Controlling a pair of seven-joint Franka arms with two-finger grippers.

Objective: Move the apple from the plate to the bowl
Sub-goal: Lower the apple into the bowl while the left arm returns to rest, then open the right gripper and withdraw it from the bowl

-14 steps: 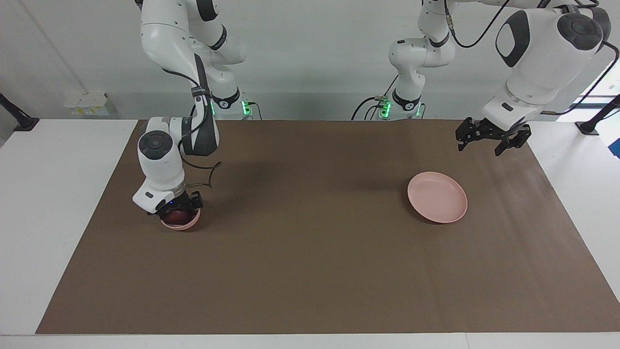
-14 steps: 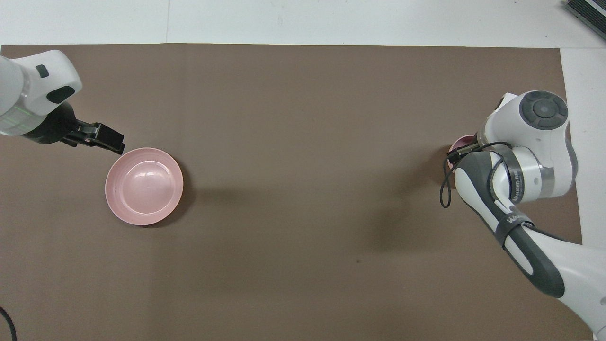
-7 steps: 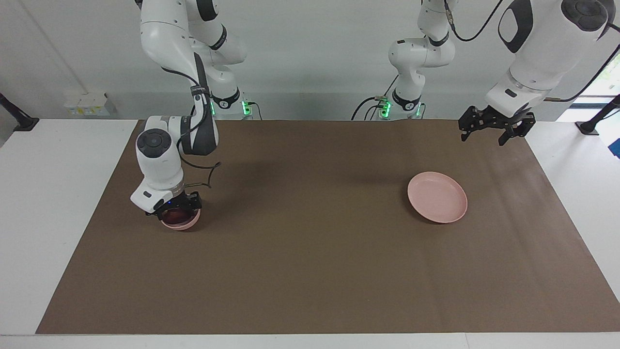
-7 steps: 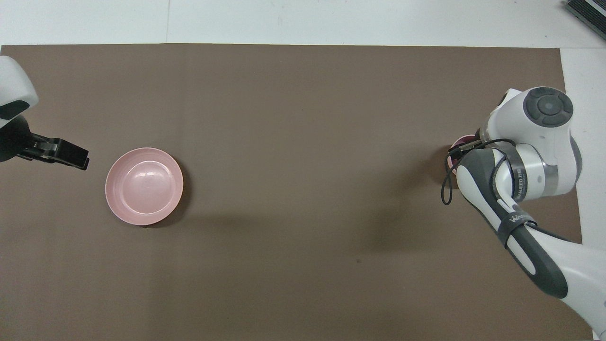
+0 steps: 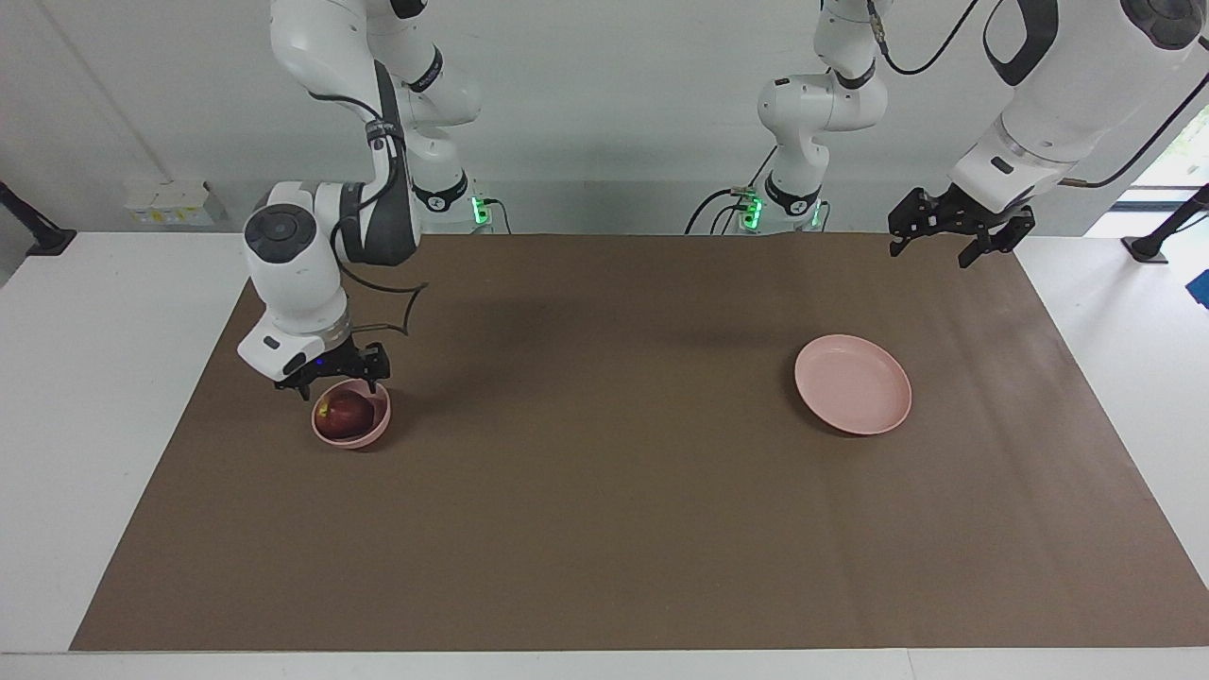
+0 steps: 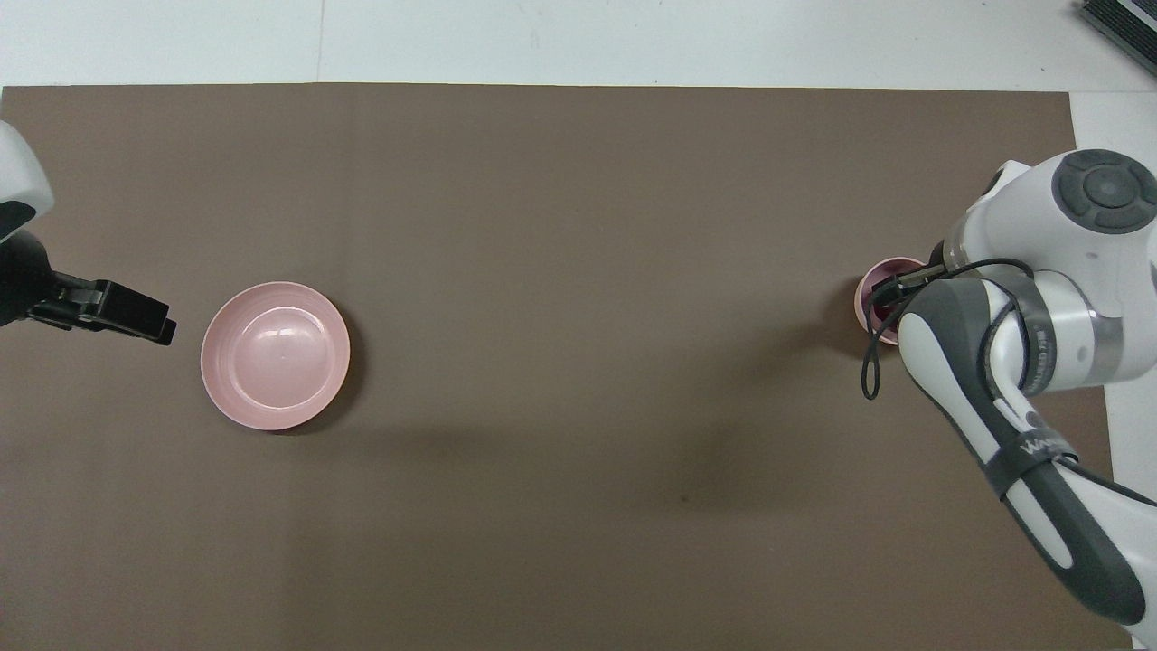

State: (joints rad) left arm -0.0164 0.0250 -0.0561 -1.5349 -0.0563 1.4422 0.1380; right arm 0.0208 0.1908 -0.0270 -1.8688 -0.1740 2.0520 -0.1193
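The dark red apple (image 5: 345,414) lies in the small deep pink bowl (image 5: 366,438) at the right arm's end of the brown mat. My right gripper (image 5: 331,382) is open and empty, just above the bowl's rim and apart from the apple. The flat pink plate (image 5: 853,384) lies bare toward the left arm's end. My left gripper (image 5: 947,242) is open and empty, raised over the mat beside the plate. In the overhead view the right arm hides most of the bowl (image 6: 870,282); the plate (image 6: 275,354) and the left gripper (image 6: 136,315) show.
A brown mat (image 5: 604,491) covers the white table (image 5: 104,397). A small white box (image 5: 170,202) stands at the table's edge near the robots, at the right arm's end.
My right gripper has let go of the apple and risen out of the bowl, leaving the apple inside. My left gripper has risen and drawn away from the plate toward the robots.
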